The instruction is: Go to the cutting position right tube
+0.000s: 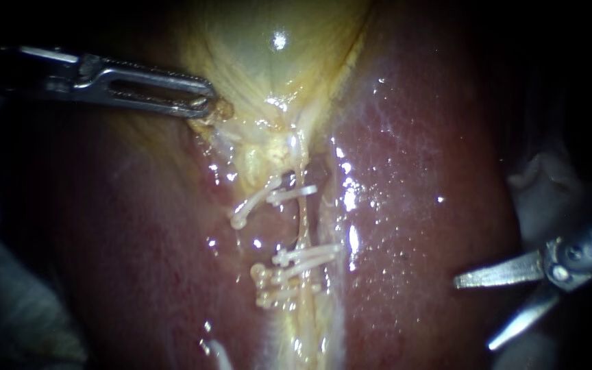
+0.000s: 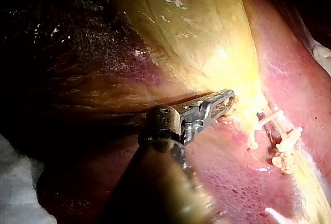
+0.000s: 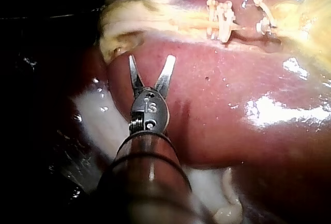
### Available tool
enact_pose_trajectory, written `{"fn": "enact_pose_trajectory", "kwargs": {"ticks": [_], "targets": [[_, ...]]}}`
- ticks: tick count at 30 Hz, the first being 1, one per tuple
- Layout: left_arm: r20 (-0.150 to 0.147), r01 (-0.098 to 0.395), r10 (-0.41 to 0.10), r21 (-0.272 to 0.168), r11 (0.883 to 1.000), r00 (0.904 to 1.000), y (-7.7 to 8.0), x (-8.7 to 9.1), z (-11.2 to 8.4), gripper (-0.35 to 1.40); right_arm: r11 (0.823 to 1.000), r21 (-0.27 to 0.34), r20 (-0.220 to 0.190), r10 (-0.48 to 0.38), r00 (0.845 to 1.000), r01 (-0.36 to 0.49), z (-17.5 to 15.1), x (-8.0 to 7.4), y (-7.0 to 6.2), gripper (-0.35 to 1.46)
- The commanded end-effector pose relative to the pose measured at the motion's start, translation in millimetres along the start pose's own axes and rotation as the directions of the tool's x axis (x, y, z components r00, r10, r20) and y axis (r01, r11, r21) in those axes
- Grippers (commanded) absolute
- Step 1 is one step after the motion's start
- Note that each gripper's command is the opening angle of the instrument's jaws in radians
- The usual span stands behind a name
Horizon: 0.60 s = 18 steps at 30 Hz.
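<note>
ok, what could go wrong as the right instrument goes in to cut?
1. The right instrument is open-bladed over the liver, apart from the clipped tube; crossing could nick the liver.
2. The stretch between the upper clips and lower clips is short; blades might catch a clip.
3. The left instrument holds only an edge of the gallbladder; a slip would likely slacken the tube.

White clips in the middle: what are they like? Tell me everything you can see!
The white clips look like small, smooth plastic pegs with knobby ends, wet and shiny. Two sit nearer the yellowish gallbladder, a bunch farther down. Most cross a thin pale tube beside the red liver. Nothing else touches them.
</note>
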Motion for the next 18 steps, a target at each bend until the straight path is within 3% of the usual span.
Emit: {"fn": "enact_pose_trajectory", "kwargs": {"ticks": [1, 10, 13, 18], "targets": [[0.002, 0.000, 0.000, -0.004, 1.000, 1.0000, 0.1, 0.1, -0.5, -0.35, 1.000, 0.000, 0.000, 0.001, 1.000, -0.001, 0.0, 0.0, 0.0, 1.44], [-0.029, 0.016, -0.015, 0.028, 0.999, 0.9995, 1.0, 2.0, -7.4, -0.35, 1.000, -0.001, 0.000, 0.001, 1.000, -0.001, 0.0, 0.0, 0.2, 1.44], [-0.033, 0.019, -0.018, 0.029, 0.999, 0.9993, 1.3, 2.1, -8.2, -0.35, 1.000, -0.001, 0.000, 0.002, 1.000, -0.002, 0.2, 0.1, 0.3, 1.44], [-0.035, 0.020, -0.019, 0.031, 0.999, 0.9992, 1.5, 2.0, -7.9, -0.35, 1.000, -0.004, 0.000, 0.004, 1.000, -0.004, 0.5, 0.3, 0.5, 1.44]]}}
